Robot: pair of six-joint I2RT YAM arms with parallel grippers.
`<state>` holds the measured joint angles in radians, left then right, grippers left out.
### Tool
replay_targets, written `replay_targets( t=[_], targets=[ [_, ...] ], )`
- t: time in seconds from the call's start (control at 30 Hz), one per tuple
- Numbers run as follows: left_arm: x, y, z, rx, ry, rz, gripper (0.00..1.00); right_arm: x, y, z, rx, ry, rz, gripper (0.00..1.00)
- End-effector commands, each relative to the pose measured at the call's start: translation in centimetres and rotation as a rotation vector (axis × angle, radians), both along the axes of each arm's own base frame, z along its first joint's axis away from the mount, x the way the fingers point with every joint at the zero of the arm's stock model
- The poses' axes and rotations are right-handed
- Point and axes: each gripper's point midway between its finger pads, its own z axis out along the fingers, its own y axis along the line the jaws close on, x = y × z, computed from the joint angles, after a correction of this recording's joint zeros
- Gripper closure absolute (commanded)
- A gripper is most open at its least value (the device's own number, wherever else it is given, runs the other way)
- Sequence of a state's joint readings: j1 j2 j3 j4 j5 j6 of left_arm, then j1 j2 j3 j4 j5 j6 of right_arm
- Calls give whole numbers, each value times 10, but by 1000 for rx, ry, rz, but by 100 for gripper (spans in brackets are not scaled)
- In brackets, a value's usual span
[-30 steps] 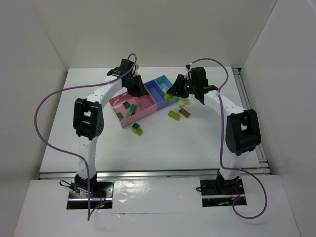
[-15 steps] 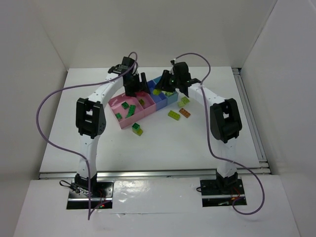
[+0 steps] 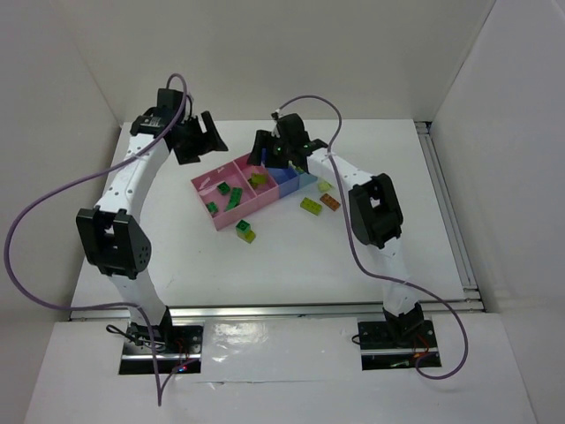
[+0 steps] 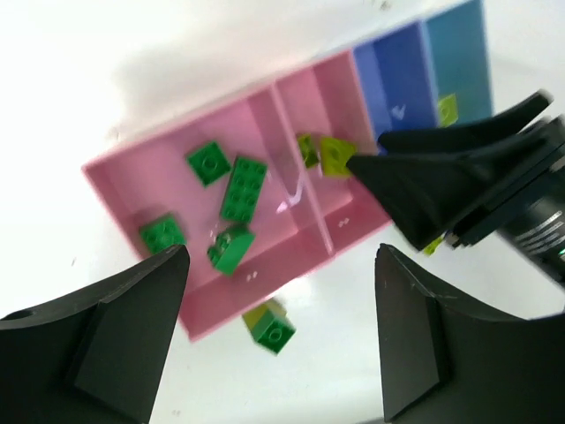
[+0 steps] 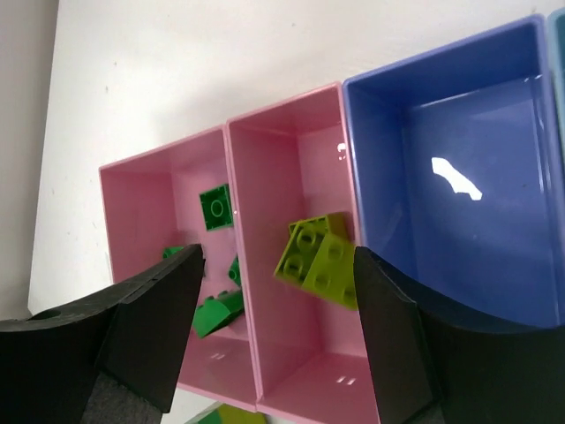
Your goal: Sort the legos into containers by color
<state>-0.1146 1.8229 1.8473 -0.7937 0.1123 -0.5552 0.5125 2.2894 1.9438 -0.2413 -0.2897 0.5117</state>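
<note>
Legos, small glossy studded plastic bricks, lay in and around the containers, a row of four joined, smooth-walled rectangular bins on the white worktop. Dark green bricks sat in the larger pink bin. Two translucent yellow-green bricks lay in the smaller pink bin. An orange brick and a yellow-green one rested near the containers' light blue end.

The right gripper hung over the smaller pink bin, black fingers spread, gripping nothing. The left gripper hovered beyond the pink end, jaws wide and empty.
</note>
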Motion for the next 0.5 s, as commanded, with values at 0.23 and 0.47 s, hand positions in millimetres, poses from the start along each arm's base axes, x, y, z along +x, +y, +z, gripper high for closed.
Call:
replay_targets(
  t=[0.23,0.47],
  targets=[
    [-71,-11,-32,157,78,-152,23,-35,-46,96,-44,-187,-65,46],
    [-124,-82,-64,229,67,-482,13,-106,-124,68,-104,-121,-173,45]
  ],
)
